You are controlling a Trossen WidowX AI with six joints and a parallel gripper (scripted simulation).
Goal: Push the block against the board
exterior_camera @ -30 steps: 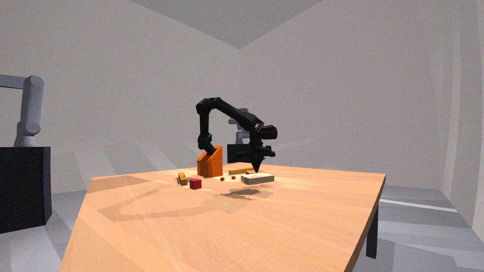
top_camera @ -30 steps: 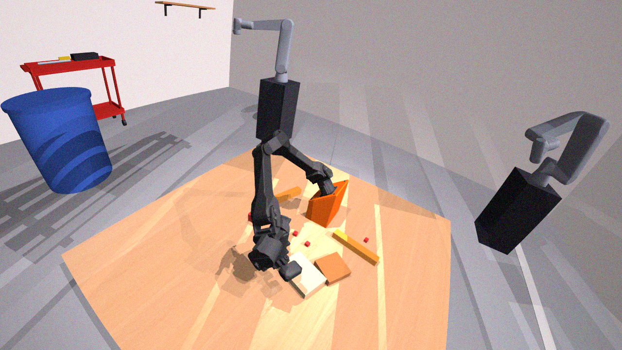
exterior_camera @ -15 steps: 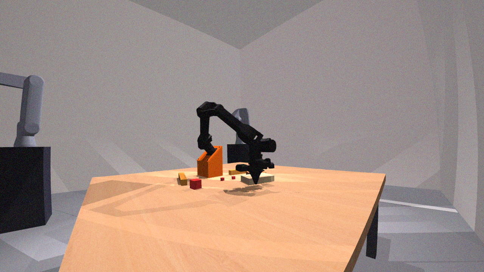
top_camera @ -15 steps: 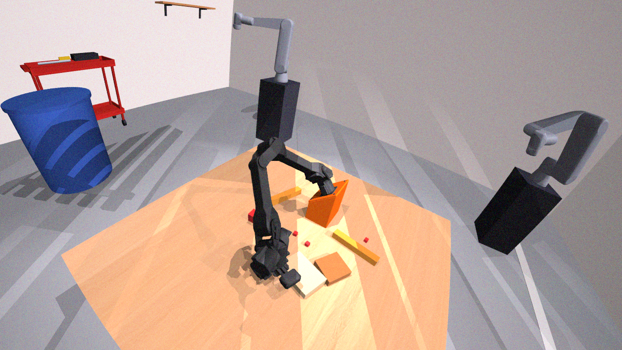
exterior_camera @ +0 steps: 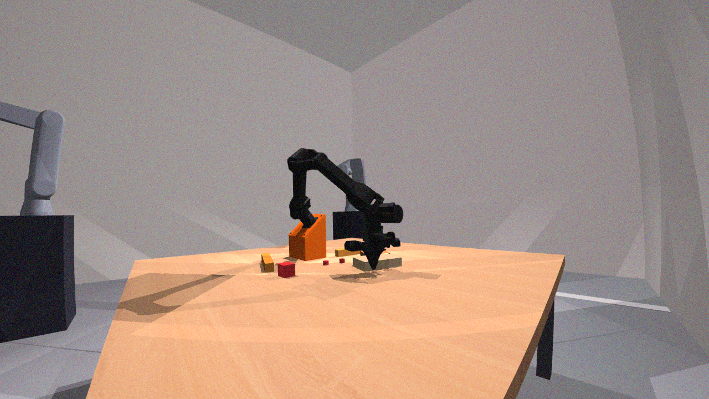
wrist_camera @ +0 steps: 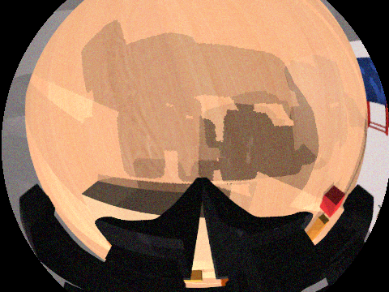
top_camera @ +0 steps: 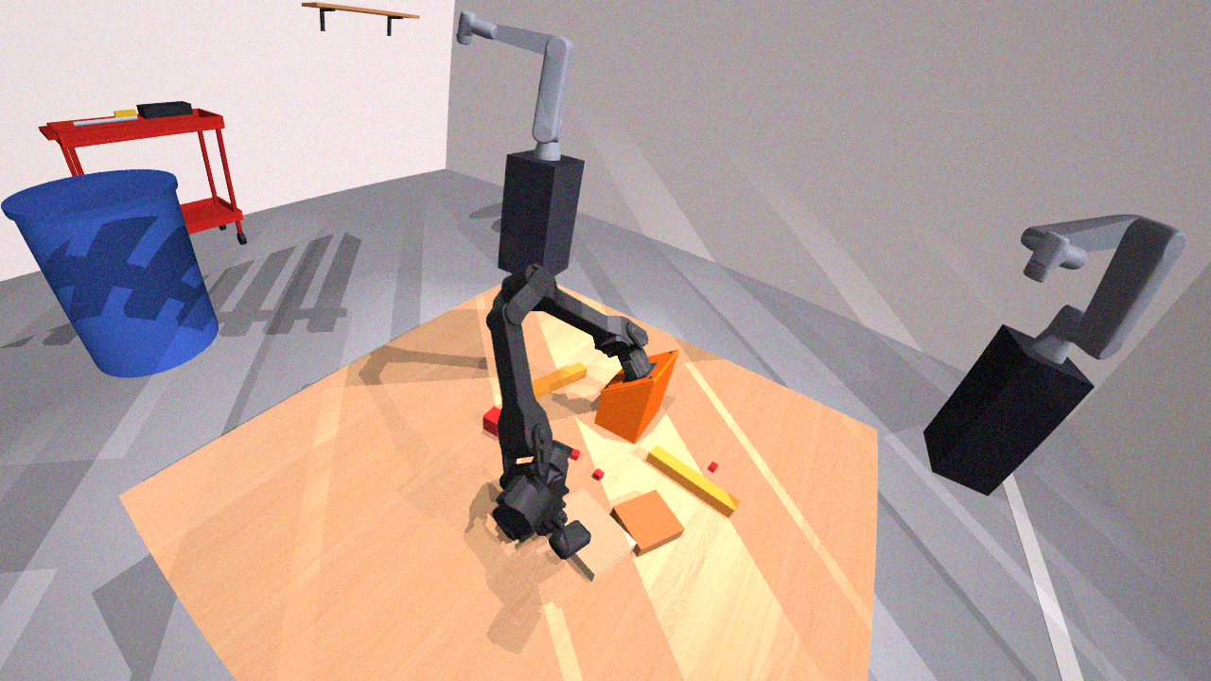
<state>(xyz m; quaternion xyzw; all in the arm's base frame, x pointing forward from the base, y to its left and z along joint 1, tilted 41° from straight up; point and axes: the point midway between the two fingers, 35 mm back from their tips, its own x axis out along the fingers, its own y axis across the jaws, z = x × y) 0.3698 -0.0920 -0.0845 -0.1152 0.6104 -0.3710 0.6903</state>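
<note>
the bench (top_camera: pixel 254 508) (exterior_camera: pixel 297 357) (wrist_camera: pixel 182 20) is seen under everything. the black arm (top_camera: pixel 512 364) (exterior_camera: pixel 339 178) is bent over it. the fingers (top_camera: pixel 554 532) (exterior_camera: pixel 374 267) are closed on nothing, pointed down by the pale board (top_camera: pixel 603 538) (exterior_camera: pixel 391 262) (wrist_camera: pixel 126 198); whether it is touched cannot be told. in the top view, the square orange block (top_camera: pixel 647 518) is set close beside the board, on the side toward the bench's right corner. whether a whole side is touched cannot be told.
</note>
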